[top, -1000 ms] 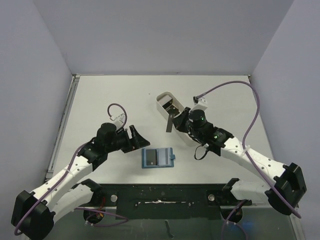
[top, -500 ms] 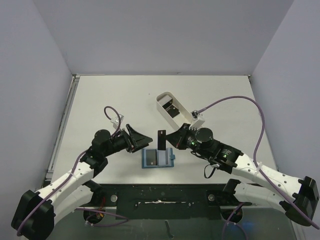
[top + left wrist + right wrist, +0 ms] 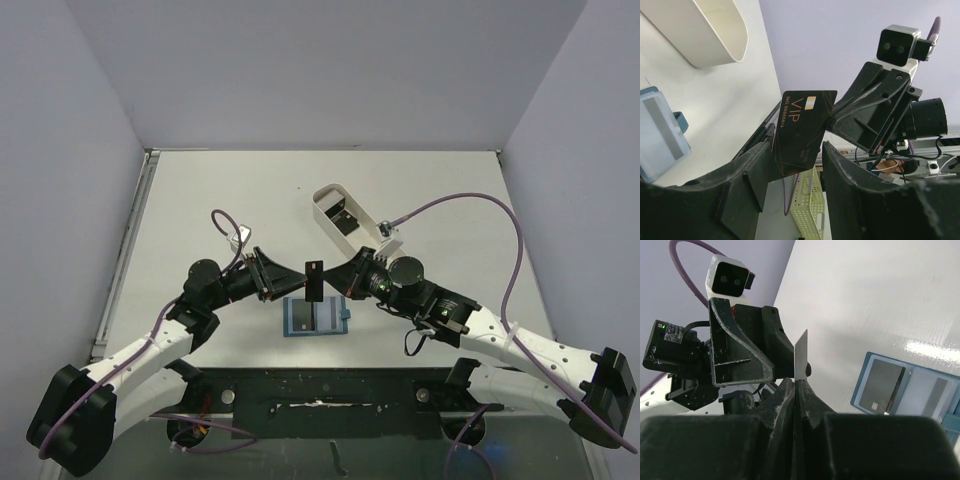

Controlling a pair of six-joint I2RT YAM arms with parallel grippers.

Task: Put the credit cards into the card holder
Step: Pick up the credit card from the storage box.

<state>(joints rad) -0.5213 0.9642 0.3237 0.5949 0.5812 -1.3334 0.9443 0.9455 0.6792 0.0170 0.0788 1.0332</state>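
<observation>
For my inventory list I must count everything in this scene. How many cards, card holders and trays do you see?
Credit cards: at least 5 in sight: VIP card in the right gripper, dark card and light card in the card holder, at least two dark cards in the white tray; more may be hidden.
Card holder: 1
White tray: 1
Total: at least 7
</observation>
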